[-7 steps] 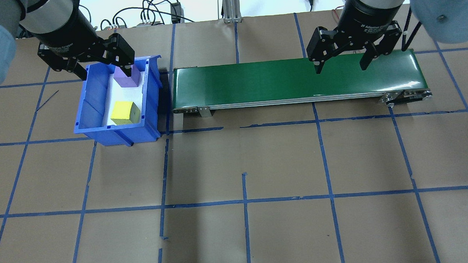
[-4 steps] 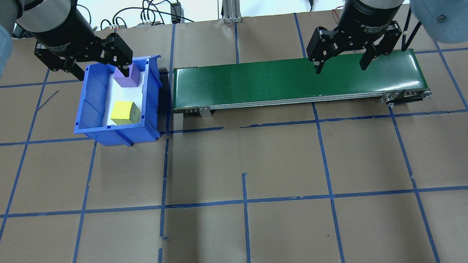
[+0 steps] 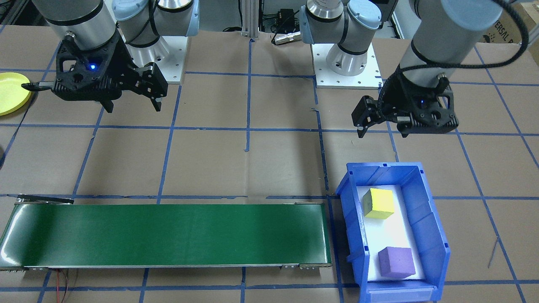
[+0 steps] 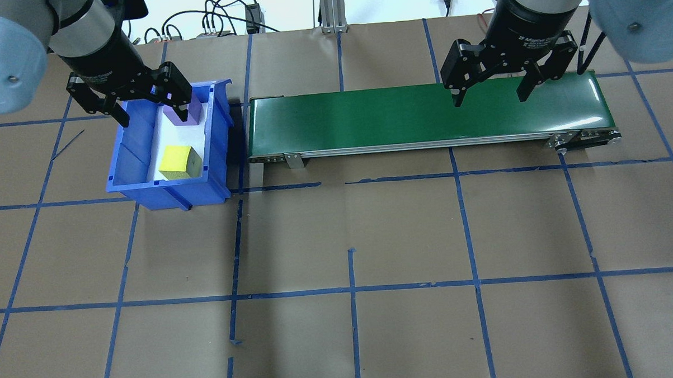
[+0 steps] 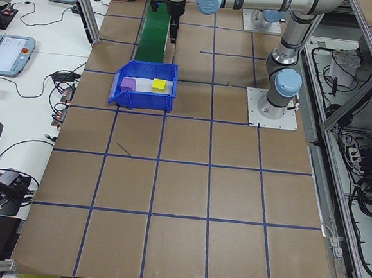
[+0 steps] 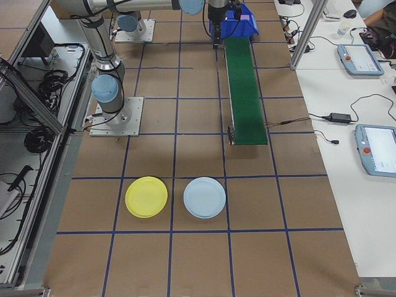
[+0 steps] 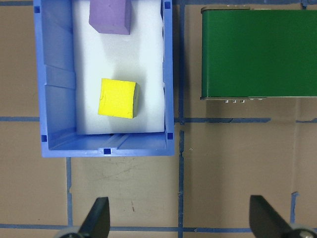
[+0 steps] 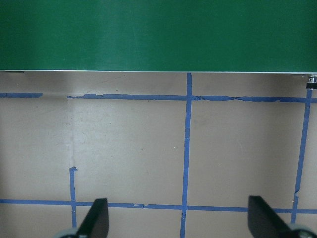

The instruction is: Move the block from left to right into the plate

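Overhead, left gripper (image 4: 147, 110) hangs above the near wall of the blue bin (image 4: 128, 157), fingers spread wide, nothing between them. Left wrist view confirms: both fingertips (image 7: 99, 218) are apart over bare brown table paper (image 7: 223, 163), bin just ahead of them.

Two blocks inside the bin on a white liner. Yellow block (image 4: 179, 162) sits toward the robot's side, slightly turned; purple block (image 4: 187, 113) sits toward the far end, partly hidden by a gripper finger in the overhead view, clear in the front view (image 3: 396, 262). Blocks are apart, neither touched.

Green conveyor belt (image 4: 423, 116) lies just right of the bin, bare. Right gripper (image 4: 487, 97) hovers by its middle on the robot's side, released, holding nothing.

Yellow plate (image 6: 146, 197) rests flat on the table beyond the belt's right end, well apart from the bin, beside a pale blue plate (image 6: 204, 197). Nothing on either.
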